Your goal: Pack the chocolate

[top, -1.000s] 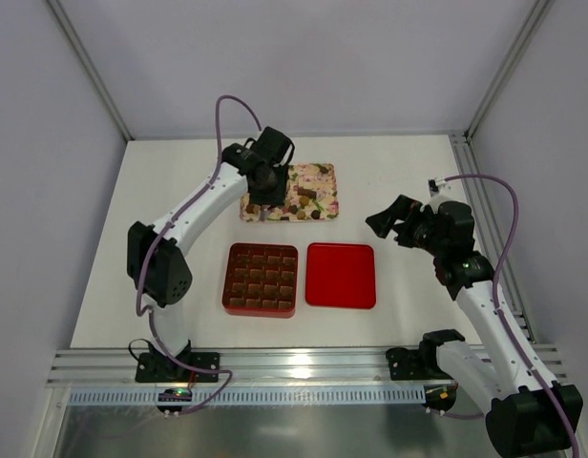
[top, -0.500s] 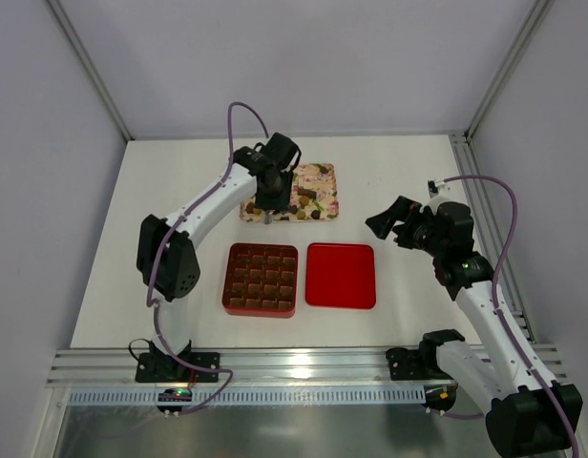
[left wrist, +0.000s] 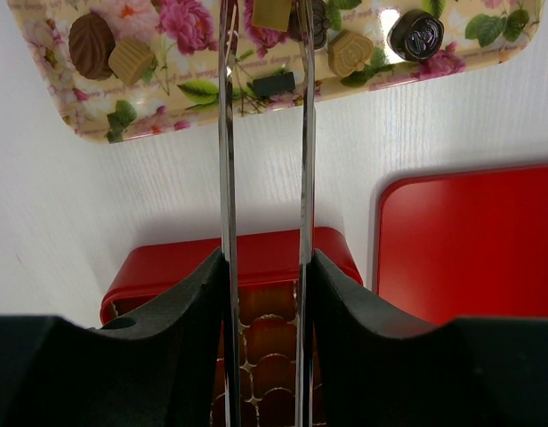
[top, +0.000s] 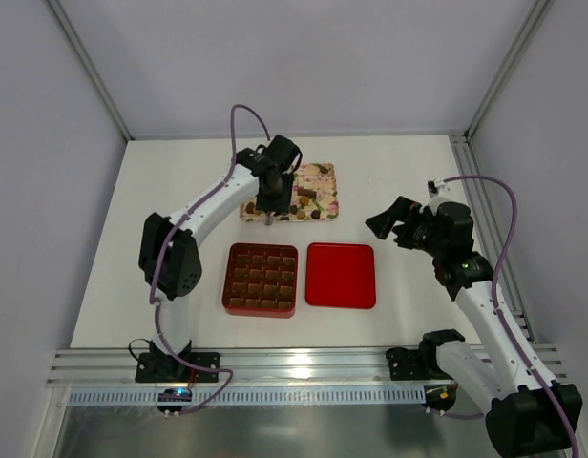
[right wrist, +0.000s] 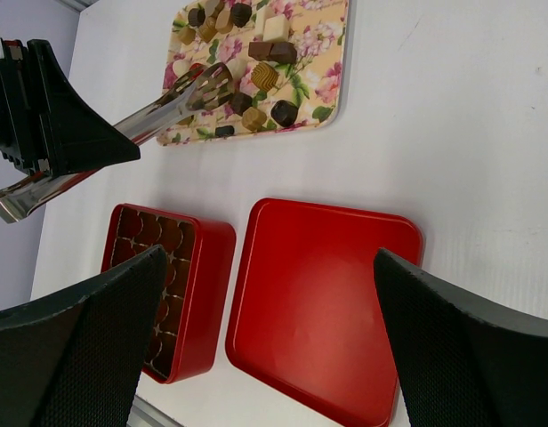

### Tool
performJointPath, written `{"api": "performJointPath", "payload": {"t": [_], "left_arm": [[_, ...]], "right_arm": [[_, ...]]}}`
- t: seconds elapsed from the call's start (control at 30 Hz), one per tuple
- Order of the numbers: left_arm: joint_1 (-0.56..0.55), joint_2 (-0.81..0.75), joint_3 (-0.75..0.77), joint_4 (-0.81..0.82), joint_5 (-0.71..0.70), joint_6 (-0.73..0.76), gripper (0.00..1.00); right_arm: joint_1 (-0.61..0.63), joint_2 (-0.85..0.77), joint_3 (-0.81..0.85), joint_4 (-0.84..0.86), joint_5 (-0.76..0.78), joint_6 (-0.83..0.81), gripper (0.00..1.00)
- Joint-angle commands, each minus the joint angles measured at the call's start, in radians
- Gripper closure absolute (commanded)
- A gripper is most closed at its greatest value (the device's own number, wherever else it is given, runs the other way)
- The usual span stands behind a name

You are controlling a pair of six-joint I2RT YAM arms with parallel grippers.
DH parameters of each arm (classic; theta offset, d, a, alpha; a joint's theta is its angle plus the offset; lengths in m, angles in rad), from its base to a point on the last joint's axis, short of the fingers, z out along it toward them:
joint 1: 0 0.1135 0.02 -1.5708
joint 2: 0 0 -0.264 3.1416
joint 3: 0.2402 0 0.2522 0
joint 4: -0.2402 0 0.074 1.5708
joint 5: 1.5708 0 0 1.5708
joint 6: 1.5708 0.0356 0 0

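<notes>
Top external shows the white counter (top: pixel 409 162), with the left arm reaching to its far side and the right arm held off to the right. Three flat things lie on it. A floral tray (top: pixel 325 176) is farthest out. Nearer the bases is an open red box (top: pixel 261 280), with its lid (top: pixel 341 275) just beside it on the right.

The left pincer (left wrist: pixel 265 267) is clamped on a pair of metal tongs (right wrist: pixel 172 105), whose blades run out over the tray's near edge. The right pincer (right wrist: pixel 269 256) stands wide apart and holds nothing.

The chocolate (left wrist: pixel 350 53) lies loose on the tray, dark and tan pieces scattered. One tan piece (left wrist: pixel 272 12) sits between the tong tips, but it lies at the very edge of the left wrist view, so I cannot tell whether the blades pinch it. Nor can I tell whether the box's brown cells hold any pieces.

The step in hand looks like picking one piece up from the tray. Next, I judge, the blades must squeeze onto that piece and lift it clear of its neighbours. They then have to come back toward the box and line up over one cell before the squeeze is eased.
</notes>
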Motion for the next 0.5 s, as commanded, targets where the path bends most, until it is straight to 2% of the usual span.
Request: {"api": "performJointPath", "payload": {"t": [0.0, 0.47], "left_arm": [[-0.006, 0.006, 0.002, 0.03, 0.009, -0.005, 0.59], [-0.013, 0.003, -0.026, 0.027, -0.018, 0.002, 0.6]], "right_arm": [[0.002, 0.0, -0.006, 0.028, 0.003, -0.005, 0.03], [0.001, 0.017, -0.012, 0.044, -0.003, 0.003, 0.03]]}}
